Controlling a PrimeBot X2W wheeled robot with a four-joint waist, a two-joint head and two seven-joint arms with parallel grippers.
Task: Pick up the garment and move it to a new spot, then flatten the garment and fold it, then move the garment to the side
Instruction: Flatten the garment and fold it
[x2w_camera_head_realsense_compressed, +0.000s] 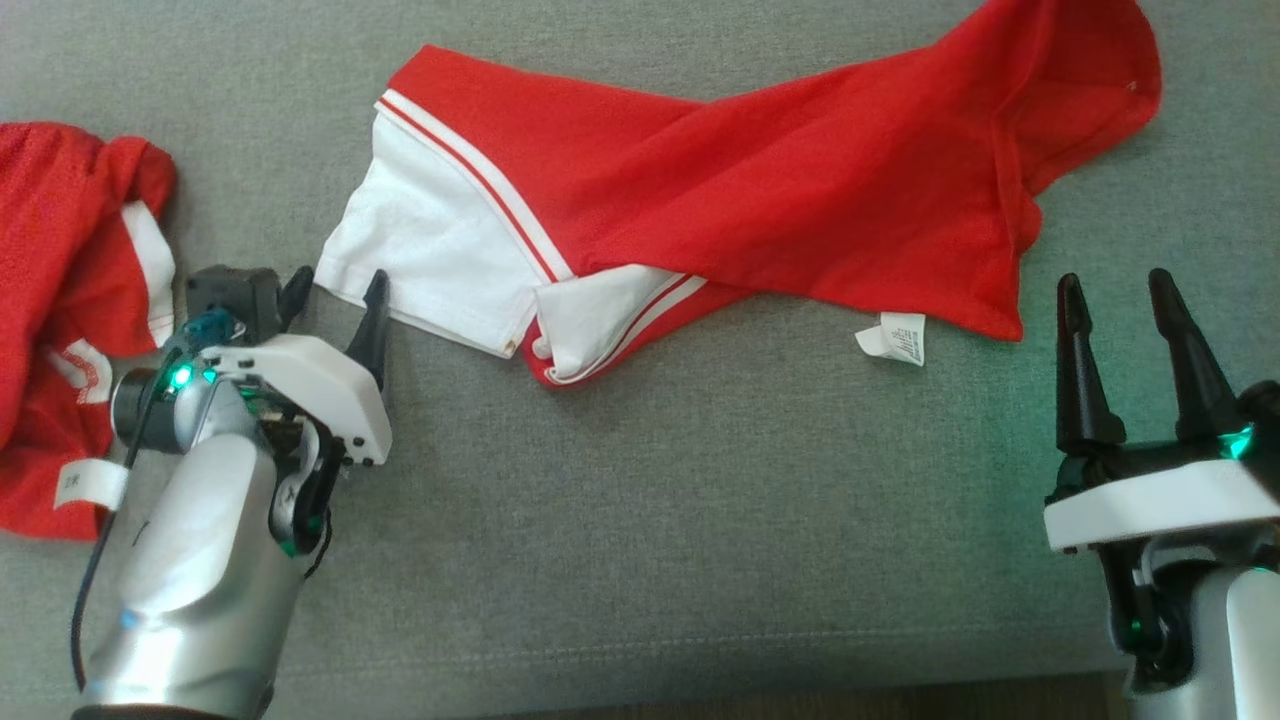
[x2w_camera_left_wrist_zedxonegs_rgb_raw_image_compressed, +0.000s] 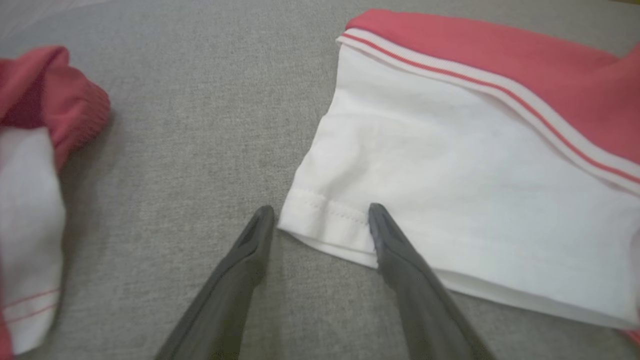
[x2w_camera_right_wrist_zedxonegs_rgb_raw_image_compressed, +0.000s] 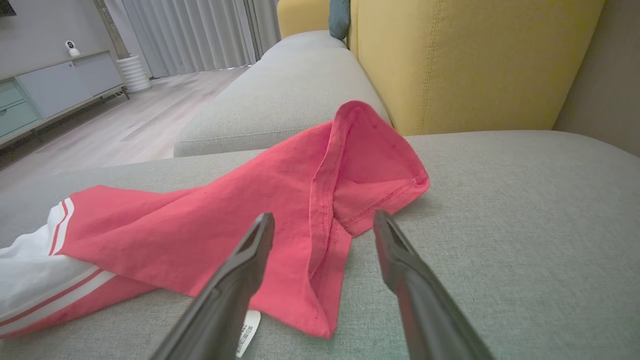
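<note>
Likely soft, limp, light garment (x2w_camera_head_realsense_compressed: 760, 190), best pinched at white sleeve hem (x2w_camera_head_realsense_compressed: 400, 315), centre-left, straddled by wide-open left hand (x2w_camera_head_realsense_compressed: 340, 280); right hand (x2w_camera_head_realsense_compressed: 1115, 280) equally wide, empty.

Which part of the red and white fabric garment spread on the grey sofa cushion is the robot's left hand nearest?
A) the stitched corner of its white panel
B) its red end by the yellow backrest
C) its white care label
A: in the left wrist view the open left hand has a finger either side of the stitched corner of the white panel on the red and white fabric garment.
</note>
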